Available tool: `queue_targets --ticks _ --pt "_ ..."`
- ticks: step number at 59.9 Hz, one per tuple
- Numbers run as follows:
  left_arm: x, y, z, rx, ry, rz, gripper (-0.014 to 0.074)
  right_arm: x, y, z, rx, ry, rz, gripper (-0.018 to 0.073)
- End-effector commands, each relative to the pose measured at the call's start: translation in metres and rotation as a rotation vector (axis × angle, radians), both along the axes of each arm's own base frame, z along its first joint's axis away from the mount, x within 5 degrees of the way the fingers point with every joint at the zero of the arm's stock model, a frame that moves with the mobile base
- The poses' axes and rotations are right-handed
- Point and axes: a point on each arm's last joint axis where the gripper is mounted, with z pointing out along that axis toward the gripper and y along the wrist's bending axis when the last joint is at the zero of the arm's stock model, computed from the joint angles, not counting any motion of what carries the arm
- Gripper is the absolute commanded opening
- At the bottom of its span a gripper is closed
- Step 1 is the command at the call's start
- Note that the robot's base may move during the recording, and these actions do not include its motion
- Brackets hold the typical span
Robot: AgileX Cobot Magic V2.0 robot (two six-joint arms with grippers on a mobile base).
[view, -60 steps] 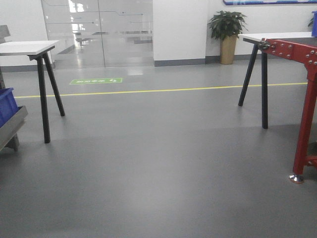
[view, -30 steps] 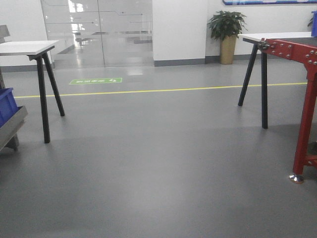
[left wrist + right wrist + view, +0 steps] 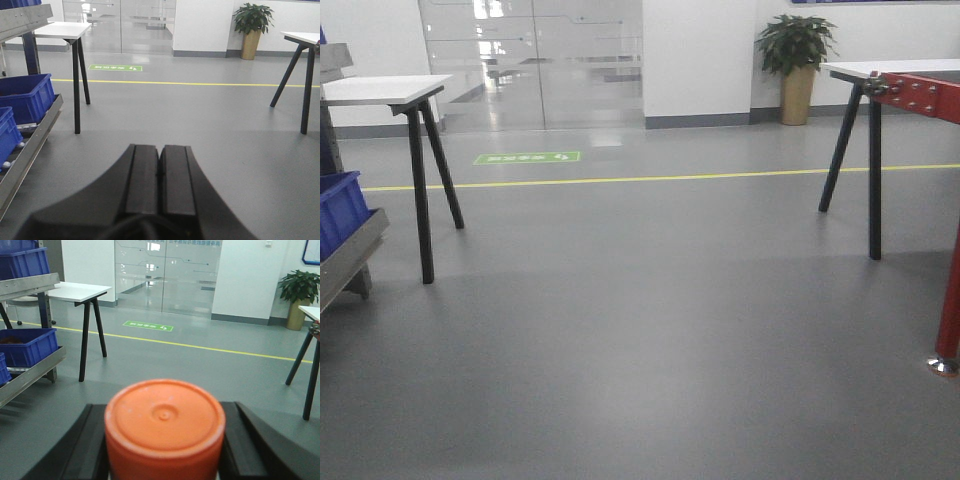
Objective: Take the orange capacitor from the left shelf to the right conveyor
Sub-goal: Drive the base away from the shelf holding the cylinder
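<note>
The front view has slid rightward, so the base has shifted. The right conveyor point(image 3: 918, 95) sits nearer the frame edge. The right claw point(image 3: 164, 440) is clamped on the orange capacitor point(image 3: 164, 425), clear of the left shelf point(image 3: 31, 371). The left claw point(image 3: 159, 175) is pressed together, empty. Delivery looks pending.

The orange capacitor point(image 3: 164, 427) lies sideways between the black fingers point(image 3: 248, 446).
</note>
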Motion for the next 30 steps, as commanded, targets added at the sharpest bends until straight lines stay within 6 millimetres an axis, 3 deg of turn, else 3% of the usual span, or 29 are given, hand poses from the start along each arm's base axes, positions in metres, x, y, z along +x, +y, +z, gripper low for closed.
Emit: queue_targets --ticks 1,30 --pt "-0.0011 0.0004 0.0095 -0.012 -0.098 0.001 -0.0127 0.0001 -0.0004 0.0165 0.017 -0.098 -0.006 0.0049" --pt "-0.0011 0.0004 0.0095 -0.012 -0.098 0.001 -0.0127 0.0005 -0.0003 0.0164 0.016 -0.096 -0.006 0.0049"
